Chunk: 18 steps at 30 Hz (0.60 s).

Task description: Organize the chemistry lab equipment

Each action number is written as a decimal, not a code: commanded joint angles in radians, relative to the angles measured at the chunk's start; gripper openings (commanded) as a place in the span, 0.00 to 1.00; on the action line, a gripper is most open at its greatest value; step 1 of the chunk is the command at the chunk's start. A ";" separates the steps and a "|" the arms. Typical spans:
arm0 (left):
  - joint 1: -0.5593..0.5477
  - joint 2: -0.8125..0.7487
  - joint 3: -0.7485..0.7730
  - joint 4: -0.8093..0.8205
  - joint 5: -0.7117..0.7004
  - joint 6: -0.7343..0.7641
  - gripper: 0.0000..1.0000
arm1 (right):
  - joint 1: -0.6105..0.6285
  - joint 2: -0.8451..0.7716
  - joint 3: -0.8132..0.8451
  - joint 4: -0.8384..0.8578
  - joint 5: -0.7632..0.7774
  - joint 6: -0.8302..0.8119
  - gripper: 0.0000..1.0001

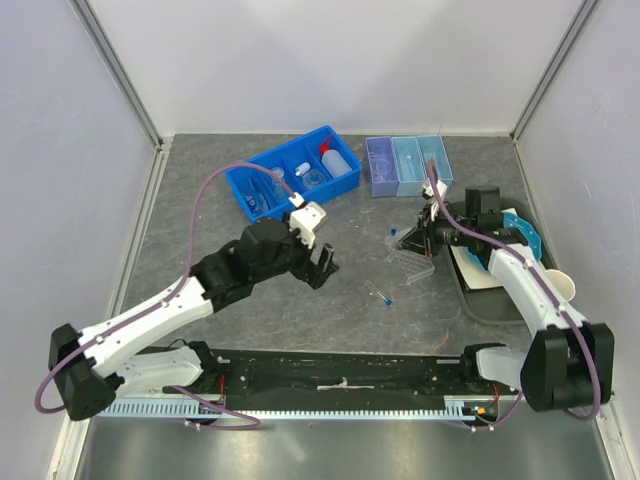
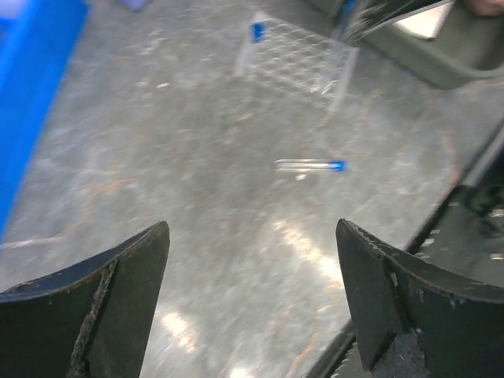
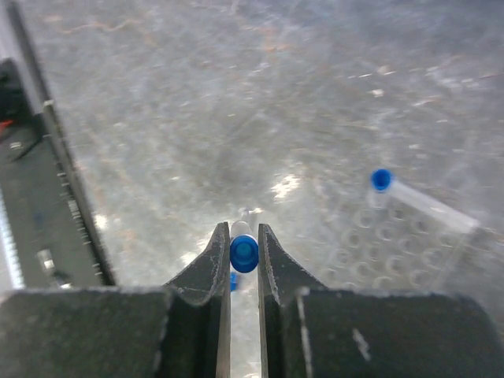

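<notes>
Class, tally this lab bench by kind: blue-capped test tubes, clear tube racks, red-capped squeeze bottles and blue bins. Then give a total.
Tube rack: 1
Test tubes: 3 (one loose, one at the rack, one between the right fingers)
Squeeze bottle: 1
Blue bin: 1
Total: 6

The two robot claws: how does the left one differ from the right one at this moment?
The left gripper stands wide open with nothing between its fingers; the right gripper is shut on a blue-capped test tube. The left gripper hangs over bare table, with a loose test tube lying ahead of it; the right gripper is beside the clear rack. Both have two dark fingers.
</notes>
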 commanded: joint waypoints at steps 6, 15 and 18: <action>0.029 -0.145 -0.096 -0.198 -0.217 0.232 0.92 | -0.004 -0.122 -0.037 0.278 0.360 -0.021 0.09; 0.027 -0.149 -0.110 -0.249 -0.245 0.257 0.91 | 0.019 0.019 0.057 0.269 0.464 -0.058 0.09; 0.027 -0.146 -0.110 -0.256 -0.239 0.262 0.92 | 0.026 0.071 0.077 0.252 0.454 -0.054 0.10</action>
